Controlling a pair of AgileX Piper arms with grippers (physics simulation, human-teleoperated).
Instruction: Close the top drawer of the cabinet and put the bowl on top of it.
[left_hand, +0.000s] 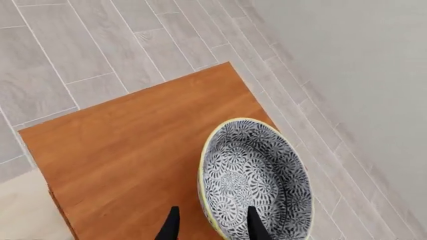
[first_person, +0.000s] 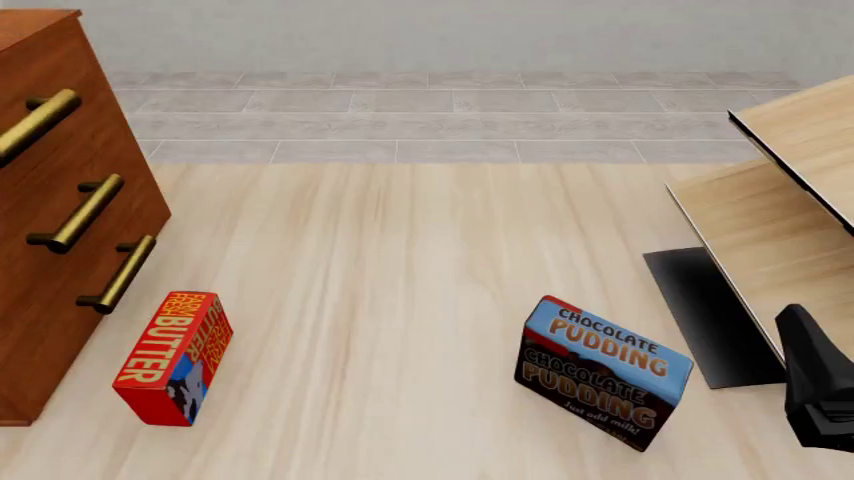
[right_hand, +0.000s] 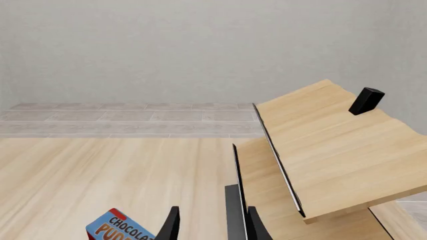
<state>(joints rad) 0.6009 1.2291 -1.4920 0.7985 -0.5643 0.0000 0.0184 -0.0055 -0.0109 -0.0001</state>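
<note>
In the left wrist view the bowl, white with a dark blue-grey floral pattern and a yellowish rim, is over the cabinet's flat reddish-brown top, near its edge. My left gripper is open, its two dark fingers standing wide on either side of the bowl's near rim. The front view shows the cabinet at the left, and the top drawer looks flush with the two below it. Bowl and left gripper are out of the front view. My right gripper is open and holds nothing.
A red butter box stands by the cabinet's foot. A blue and brown chocolate pudding box stands right of centre. Pale wood furniture with black edging fills the right side, with a small black block on it. Part of the right arm shows there.
</note>
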